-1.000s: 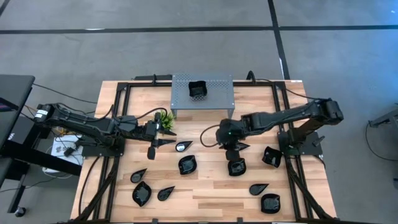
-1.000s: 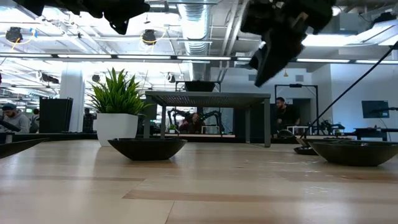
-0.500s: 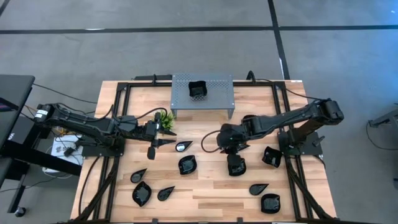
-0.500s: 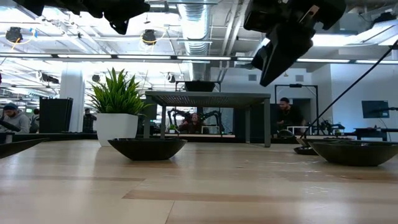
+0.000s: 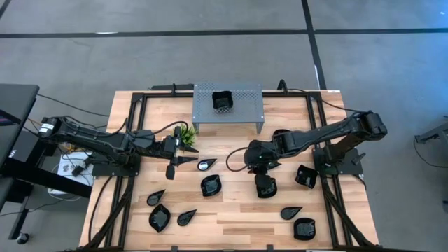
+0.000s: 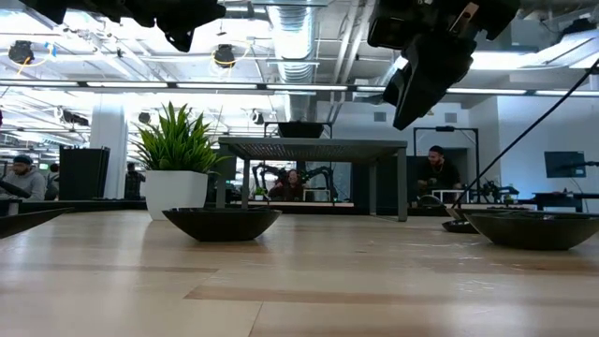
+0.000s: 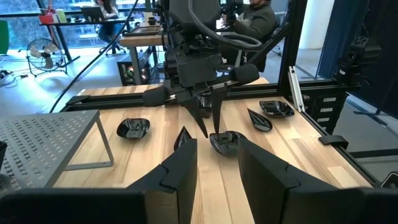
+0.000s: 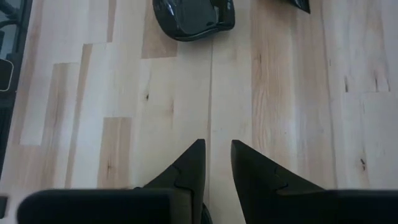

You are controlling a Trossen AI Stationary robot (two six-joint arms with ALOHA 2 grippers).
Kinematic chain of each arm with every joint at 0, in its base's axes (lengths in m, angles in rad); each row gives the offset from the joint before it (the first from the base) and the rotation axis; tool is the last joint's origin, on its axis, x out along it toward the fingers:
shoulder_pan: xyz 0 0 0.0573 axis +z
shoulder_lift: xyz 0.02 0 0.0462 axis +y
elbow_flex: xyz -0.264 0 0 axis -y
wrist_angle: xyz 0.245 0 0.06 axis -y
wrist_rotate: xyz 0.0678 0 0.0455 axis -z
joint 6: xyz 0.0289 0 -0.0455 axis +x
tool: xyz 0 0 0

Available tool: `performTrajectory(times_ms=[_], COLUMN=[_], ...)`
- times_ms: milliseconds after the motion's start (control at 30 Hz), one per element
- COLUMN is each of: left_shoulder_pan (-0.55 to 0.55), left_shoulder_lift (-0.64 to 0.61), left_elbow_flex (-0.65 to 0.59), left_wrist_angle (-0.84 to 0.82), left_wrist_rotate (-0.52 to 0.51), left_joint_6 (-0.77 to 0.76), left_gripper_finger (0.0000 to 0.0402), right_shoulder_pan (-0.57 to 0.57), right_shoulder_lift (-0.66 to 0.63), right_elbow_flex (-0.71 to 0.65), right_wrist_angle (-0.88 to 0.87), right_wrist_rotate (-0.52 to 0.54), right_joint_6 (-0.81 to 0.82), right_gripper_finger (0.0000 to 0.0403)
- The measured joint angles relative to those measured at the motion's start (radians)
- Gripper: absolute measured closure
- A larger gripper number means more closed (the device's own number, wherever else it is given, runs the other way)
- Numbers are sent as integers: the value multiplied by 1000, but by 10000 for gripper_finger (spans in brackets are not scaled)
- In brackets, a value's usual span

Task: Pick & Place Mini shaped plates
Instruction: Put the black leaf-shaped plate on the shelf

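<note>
The right tool (image 5: 260,168) is held above the middle of the wooden surface (image 5: 231,210), pointing down, with a squarish plate (image 5: 265,187) lying just in front of it. In the right wrist view its two dark fingers (image 8: 186,167) are seen a little apart, with bare wood between them and nothing gripped; the larger wavy plate (image 8: 194,17) lies farther off, apart from the fingertips. In the low view this tool (image 6: 421,80) hangs clear of the wood.

The left tool (image 5: 173,161) is held at the left side of the surface, beside the small green plant (image 5: 185,134). Its fingers (image 7: 183,168) are seen apart in the left wrist view, empty, and the right arm's tool is seen beyond them, poised over a dark plate (image 7: 225,142).

The mini shaped plates are scattered over the near half of the surface — a small oval one (image 5: 206,165) and a larger wavy one (image 5: 211,185) at the centre; three leaf or teardrop ones (image 5: 155,198), (image 5: 159,218), (image 5: 186,218) at the lower left; a squarish one (image 5: 305,176), a leaf one (image 5: 290,211) and another squarish one (image 5: 304,228) at the right.

One more plate (image 5: 221,101) sits on top of the grey perforated stand (image 5: 245,112) at the far edge. In the low view a shallow dish (image 6: 221,223) is seen resting flat in front of the plant (image 6: 175,140), with another (image 6: 535,227) at the right.

People are seen seated in the room behind — detail cannot be made out.
</note>
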Motion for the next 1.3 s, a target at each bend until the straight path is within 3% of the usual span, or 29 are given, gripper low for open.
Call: performTrajectory(times_ms=[667,1300], left_shoulder_pan=[0,0], left_shoulder_lift=[0,0], left_elbow_flex=[0,1], left_wrist_angle=[0,32], left_wrist_rotate=[0,0], left_joint_6=[-3,-26], left_gripper_finger=[284,284], right_shoulder_pan=[-2,0], right_shoulder_lift=[2,35], right_elbow_flex=[0,-1], right_wrist_angle=[23,249], right_wrist_rotate=[0,1], right_joint_6=[-6,-161], right_gripper_finger=[330,330])
